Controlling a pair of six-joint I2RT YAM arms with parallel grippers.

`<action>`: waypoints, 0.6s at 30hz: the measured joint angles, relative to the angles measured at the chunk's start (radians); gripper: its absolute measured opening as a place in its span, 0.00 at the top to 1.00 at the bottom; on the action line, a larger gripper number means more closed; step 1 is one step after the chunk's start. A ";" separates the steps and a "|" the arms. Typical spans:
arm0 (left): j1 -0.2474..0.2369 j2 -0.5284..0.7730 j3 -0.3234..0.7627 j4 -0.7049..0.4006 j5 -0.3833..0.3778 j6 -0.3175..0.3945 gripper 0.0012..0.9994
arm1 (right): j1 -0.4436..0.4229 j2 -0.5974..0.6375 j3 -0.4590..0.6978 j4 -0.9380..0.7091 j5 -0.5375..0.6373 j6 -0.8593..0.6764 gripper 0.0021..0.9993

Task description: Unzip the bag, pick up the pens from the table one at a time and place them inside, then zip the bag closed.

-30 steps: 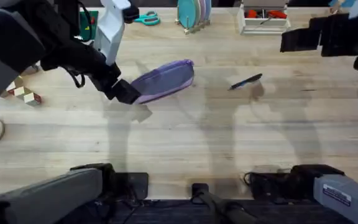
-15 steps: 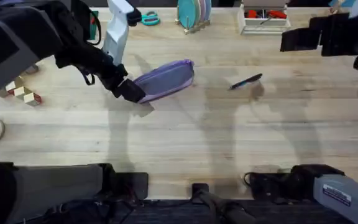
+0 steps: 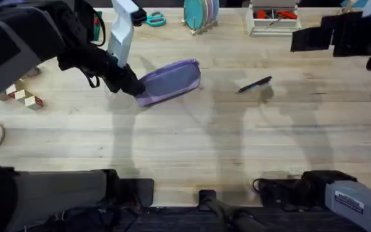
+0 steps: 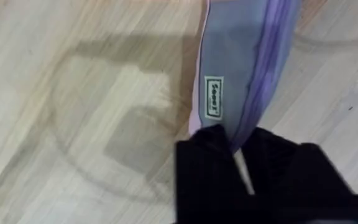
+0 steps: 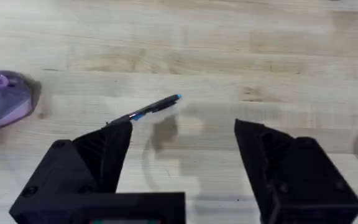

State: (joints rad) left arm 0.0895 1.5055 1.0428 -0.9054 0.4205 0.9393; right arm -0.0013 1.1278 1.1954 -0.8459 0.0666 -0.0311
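- On the light wooden surface (image 3: 192, 142), left of centre, the bag (image 3: 170, 80) is lying slanted, its zipper line running along its length.
- At the bag's near-left end, the left tool (image 3: 129, 86) is pinching down; in the left wrist view its black fingers (image 4: 207, 162) are sitting nearly together with the purple zipper edge between them.
- Right of the bag and well apart, the pen (image 3: 255, 84) is lying flat.
- The right tool (image 5: 182, 155) is hanging beyond the pen and to its right, fingers spread wide, gripping nothing.
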 joint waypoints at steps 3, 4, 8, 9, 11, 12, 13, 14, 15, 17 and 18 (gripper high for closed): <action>-0.002 0.003 0.000 0.002 0.002 0.004 0.95 | 0.000 0.000 0.000 0.000 0.000 0.000 0.00; -0.002 0.003 0.000 0.002 0.002 0.004 0.95 | 0.000 0.000 0.000 0.000 0.000 0.000 0.00; -0.002 0.006 0.000 0.002 0.002 0.004 0.96 | 0.000 0.000 0.000 0.001 0.000 0.005 0.00; -0.002 0.006 0.000 0.002 0.002 0.004 0.96 | 0.000 0.000 0.000 0.001 0.000 0.009 0.00; -0.002 0.006 0.000 0.002 0.002 0.004 0.96 | 0.000 0.000 0.000 0.002 -0.005 0.022 0.00; -0.002 0.006 0.000 0.002 0.002 0.004 0.96 | 0.000 0.000 0.000 0.007 -0.013 0.027 0.00; -0.002 0.006 0.000 0.002 0.002 0.004 0.96 | 0.000 0.000 0.000 0.017 -0.024 0.031 0.00; -0.002 0.006 0.000 0.002 0.002 0.004 0.96 | 0.000 0.000 0.000 0.035 -0.045 0.034 0.00; -0.002 0.006 0.000 0.002 0.002 0.004 0.96 | 0.000 0.000 0.000 0.054 -0.067 0.035 0.00; -0.002 0.006 0.000 0.002 0.002 0.004 0.96 | 0.000 0.003 0.000 0.086 -0.121 0.034 0.00; -0.002 0.006 0.000 0.002 0.002 0.004 0.96 | 0.000 0.007 0.001 0.098 -0.149 0.031 0.00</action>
State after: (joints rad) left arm 0.0875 1.5112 1.0428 -0.9031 0.4229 0.9432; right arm -0.0013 1.1349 1.1961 -0.7479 -0.0820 -0.0002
